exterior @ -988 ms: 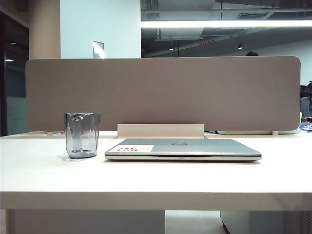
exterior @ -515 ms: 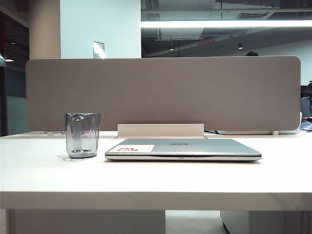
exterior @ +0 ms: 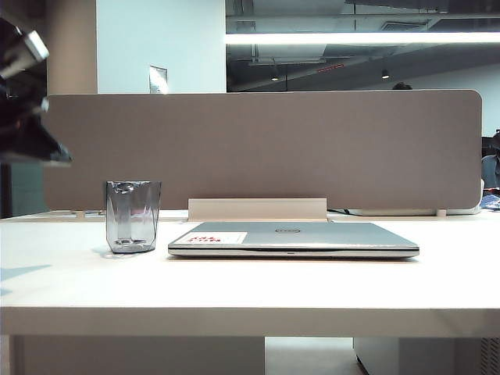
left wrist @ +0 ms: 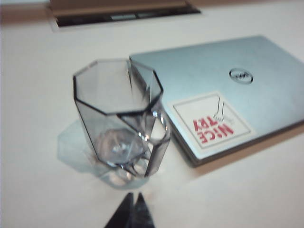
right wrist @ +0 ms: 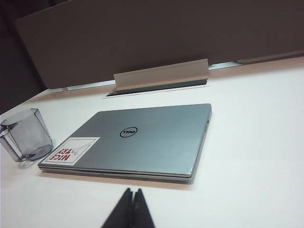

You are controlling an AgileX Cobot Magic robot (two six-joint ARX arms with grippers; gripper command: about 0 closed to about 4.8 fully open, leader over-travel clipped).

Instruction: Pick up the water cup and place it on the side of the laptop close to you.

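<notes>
Left hand, fingers pressed together, hangs a little short of the water cup, which stands beside the laptop; right hand, also closed, waits before the laptop.

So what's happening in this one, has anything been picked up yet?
Not yet. The transparent grey-blue faceted plastic cup stands upright on the white table, just left of the closed silver-grey laptop. The left gripper is shut and empty, above the table a little short of the cup, its arm at the exterior view's left edge. The right gripper, also shut and empty, is on the near side of the laptop.
</notes>
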